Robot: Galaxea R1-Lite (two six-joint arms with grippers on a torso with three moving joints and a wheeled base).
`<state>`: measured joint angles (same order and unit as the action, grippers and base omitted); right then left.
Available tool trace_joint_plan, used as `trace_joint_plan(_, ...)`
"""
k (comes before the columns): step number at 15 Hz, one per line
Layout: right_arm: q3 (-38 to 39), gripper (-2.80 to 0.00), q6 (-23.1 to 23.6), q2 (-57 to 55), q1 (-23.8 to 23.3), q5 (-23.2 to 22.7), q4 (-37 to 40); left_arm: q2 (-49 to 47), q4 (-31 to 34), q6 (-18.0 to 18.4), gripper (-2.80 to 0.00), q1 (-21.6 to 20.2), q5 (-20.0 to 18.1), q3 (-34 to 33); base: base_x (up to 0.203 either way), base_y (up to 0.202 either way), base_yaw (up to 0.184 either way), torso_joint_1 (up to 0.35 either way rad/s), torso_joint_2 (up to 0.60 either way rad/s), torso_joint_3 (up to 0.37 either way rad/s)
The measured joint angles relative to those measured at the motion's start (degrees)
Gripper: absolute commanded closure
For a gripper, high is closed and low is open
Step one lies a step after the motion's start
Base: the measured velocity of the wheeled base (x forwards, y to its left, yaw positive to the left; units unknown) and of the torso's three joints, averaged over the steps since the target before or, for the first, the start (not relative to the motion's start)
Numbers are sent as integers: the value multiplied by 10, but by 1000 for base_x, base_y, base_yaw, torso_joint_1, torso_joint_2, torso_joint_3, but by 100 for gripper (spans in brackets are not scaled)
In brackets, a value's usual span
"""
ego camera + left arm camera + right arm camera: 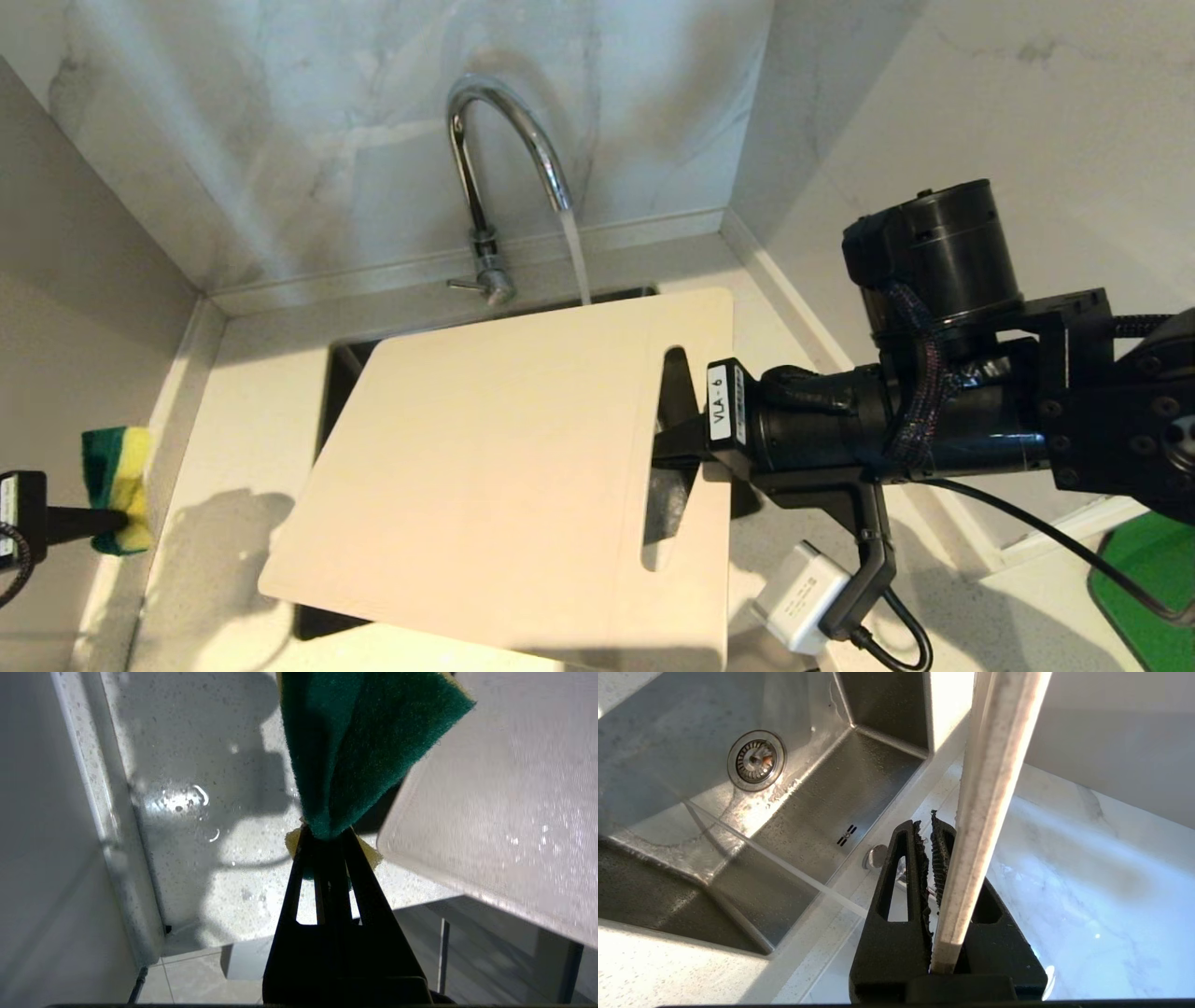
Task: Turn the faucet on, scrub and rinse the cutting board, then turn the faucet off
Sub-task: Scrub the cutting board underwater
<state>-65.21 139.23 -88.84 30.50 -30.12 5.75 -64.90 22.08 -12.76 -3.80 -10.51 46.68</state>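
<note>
The chrome faucet (495, 140) is running, and its stream (576, 257) falls just behind the far edge of the cutting board (495, 467). The cream-white board hangs tilted over the sink. My right gripper (677, 443) is shut on the strip beside its handle slot. In the right wrist view the board's edge (990, 788) runs up between the fingers of that gripper (931, 830). At the far left my left gripper (103, 523) is shut on a yellow-and-green sponge (117, 485), apart from the board. The left wrist view shows the sponge (355, 742) next to the board's corner (504, 812).
The steel sink (808, 802) with its drain (756, 759) lies below the board. The faucet's side lever (464, 285) points left. A white wrist camera (801, 597) hangs under my right arm. A bright green flat object (1144, 579) lies at the right edge. Walls close in on both sides.
</note>
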Motion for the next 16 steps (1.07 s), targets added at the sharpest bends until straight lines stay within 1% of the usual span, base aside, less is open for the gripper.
trace_joint_plan(3, 0, 0, -7, 1, -1, 0, 0, 76, -2, 3, 0, 0, 2, -58, 0, 0, 0, 0, 0, 0)
trace_joint_plan(7, 1, 0, -12, 1, -3, 0, -1, 208, -2, 4, 0, 0, 4, -159, 0, 0, 0, 0, 0, 0)
trace_joint_plan(11, 12, 0, -16, 0, -3, 0, -1, 344, -12, 15, 0, 0, 23, -243, 0, 0, 0, 0, 0, 0)
trace_joint_plan(13, 27, 0, -30, 0, -3, 1, -16, 403, -48, 44, 0, 0, 27, -304, 0, 0, 0, 0, 0, 0)
trace_joint_plan(15, 47, 0, -55, 0, -4, 0, -65, 443, -104, 71, 0, 0, 29, -375, 0, 0, 0, 0, 0, 0)
trace_joint_plan(16, 60, 0, -67, 0, -4, 0, -84, 459, -130, 76, 0, 0, 30, -401, 0, 0, 0, 0, 0, 0)
